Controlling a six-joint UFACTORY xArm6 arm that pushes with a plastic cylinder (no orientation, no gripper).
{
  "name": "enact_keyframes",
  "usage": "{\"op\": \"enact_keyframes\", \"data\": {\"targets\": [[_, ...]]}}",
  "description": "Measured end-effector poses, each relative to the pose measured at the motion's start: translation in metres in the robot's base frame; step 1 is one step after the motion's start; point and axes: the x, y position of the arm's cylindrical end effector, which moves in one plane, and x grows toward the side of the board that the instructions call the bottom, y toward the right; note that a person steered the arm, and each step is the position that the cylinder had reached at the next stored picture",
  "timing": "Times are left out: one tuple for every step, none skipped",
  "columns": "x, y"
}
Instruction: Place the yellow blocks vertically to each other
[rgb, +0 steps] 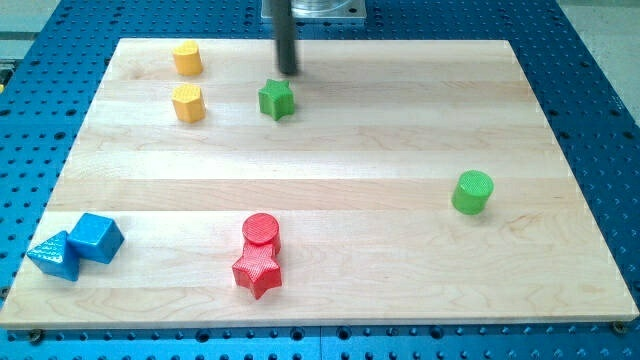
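Note:
Two yellow blocks sit at the view's upper left on the wooden board (330, 190). The upper yellow block (187, 58) looks like a pentagon or cylinder. The lower yellow block (188, 103), roughly hexagonal, lies directly below it with a small gap between them. My tip (289, 72) is to the right of the yellow blocks, just above the green star block (276, 99). It touches no block.
A green cylinder (472, 191) stands at the right. A red cylinder (261, 232) touches a red star (258, 271) at the bottom middle. A blue cube (97, 237) and a blue triangle block (56, 255) sit at the bottom left corner.

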Motion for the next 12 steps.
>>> {"op": "enact_keyframes", "data": {"targets": [[0.089,0.061],[0.132,0.196],[0.211,0.239],[0.236,0.181],[0.168,0.093],[0.171,0.093],[0.205,0.176],[0.213,0.055],[0.159,0.009],[0.217,0.012],[0.217,-0.052],[0.197,-0.132]]}}
